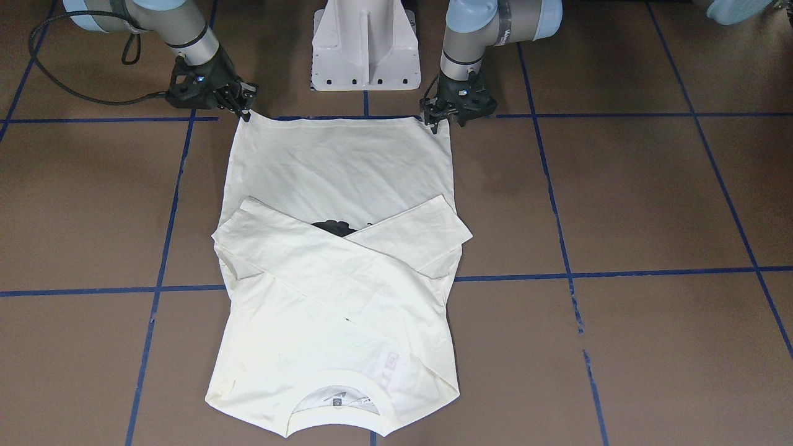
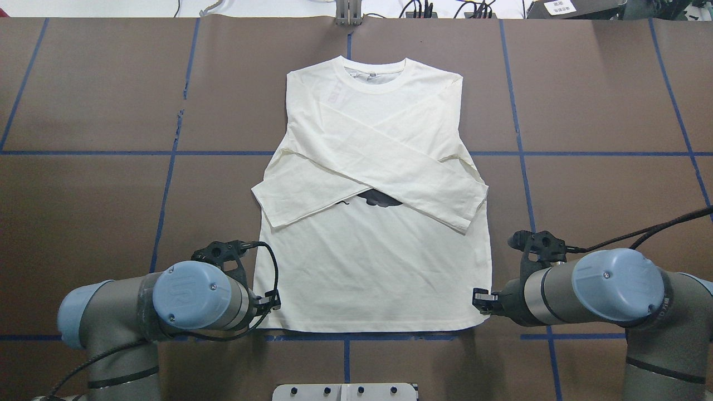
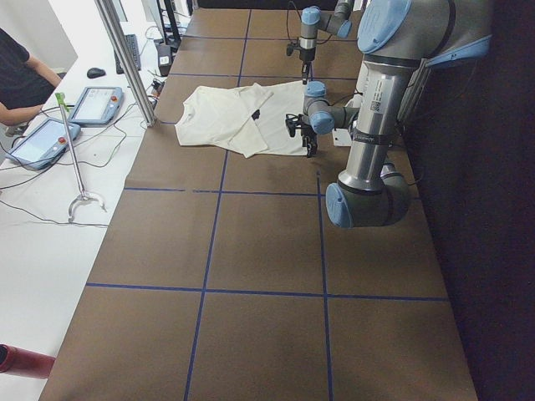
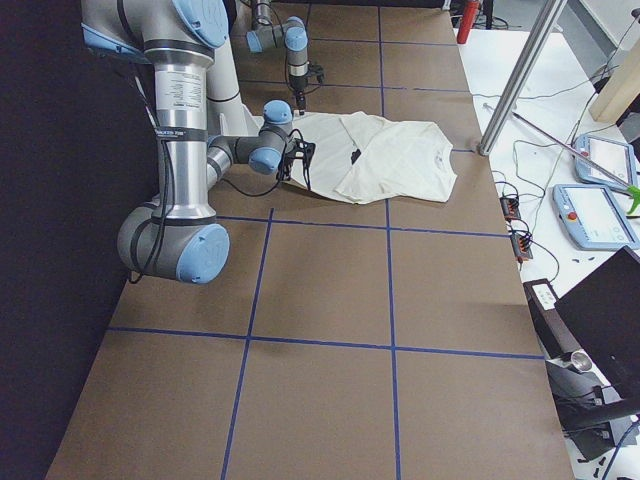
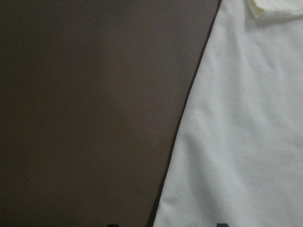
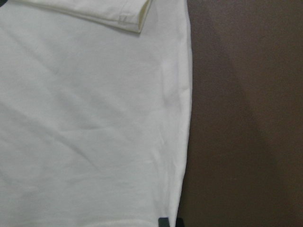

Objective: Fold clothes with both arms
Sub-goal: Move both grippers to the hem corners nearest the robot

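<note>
**Both jaws at the hem corners, bottom-up fold about to start**

Front-facing view: the T-shirt [image 1: 337, 161] lies flat, print side up, on the table [image 1: 619, 204], hem towards the robot, collar far from it. Both sleeves are crossed over the chest, so I judge the sleeve step done. The left gripper [image 1: 437, 121] and right gripper [image 1: 246, 110] sit low, one at each hem corner.

Overhead view: the same layout, but the arms' wrists hide part of the grippers. It does show the cat print [image 2: 381, 197] peeking out under the crossed sleeves.

Side views: both wrists are close to the table (too small for me to read the jaws there).

Left wrist view: two finger tips stand apart at the bottom edge, straddling the shirt's side edge, so those jaws are apart and not gripping.

Right wrist view: two dark tips show close together at the cloth's edge, so those jaws look closed on it.

Next, I'd pinch the left corner too, then carry the hem evenly towards the collar.
</note>
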`<move>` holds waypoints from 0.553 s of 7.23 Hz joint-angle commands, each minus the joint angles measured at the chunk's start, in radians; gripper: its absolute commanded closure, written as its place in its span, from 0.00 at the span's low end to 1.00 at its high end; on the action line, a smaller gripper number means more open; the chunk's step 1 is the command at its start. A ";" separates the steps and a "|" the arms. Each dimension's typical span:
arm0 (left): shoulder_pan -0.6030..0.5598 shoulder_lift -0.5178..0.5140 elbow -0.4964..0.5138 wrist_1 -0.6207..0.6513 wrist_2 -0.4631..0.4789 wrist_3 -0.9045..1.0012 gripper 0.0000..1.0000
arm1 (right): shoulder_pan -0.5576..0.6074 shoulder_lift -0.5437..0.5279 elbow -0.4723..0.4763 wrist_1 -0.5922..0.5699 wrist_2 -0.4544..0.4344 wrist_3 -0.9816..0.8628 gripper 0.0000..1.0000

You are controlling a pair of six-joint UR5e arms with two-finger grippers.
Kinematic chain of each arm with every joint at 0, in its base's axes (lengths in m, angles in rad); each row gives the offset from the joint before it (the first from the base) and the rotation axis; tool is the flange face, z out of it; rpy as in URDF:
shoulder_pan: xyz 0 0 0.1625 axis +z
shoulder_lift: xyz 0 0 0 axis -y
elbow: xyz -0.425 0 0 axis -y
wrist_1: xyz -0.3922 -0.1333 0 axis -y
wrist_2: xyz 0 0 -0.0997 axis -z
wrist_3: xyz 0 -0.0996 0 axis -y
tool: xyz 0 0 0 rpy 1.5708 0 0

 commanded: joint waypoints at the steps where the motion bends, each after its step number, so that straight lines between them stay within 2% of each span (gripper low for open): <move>1: 0.002 -0.005 0.004 -0.002 0.000 -0.001 0.35 | 0.011 0.001 0.008 0.000 0.015 -0.001 1.00; 4: 0.029 -0.010 0.033 -0.003 -0.002 -0.001 0.42 | 0.031 -0.003 0.013 0.000 0.036 -0.001 1.00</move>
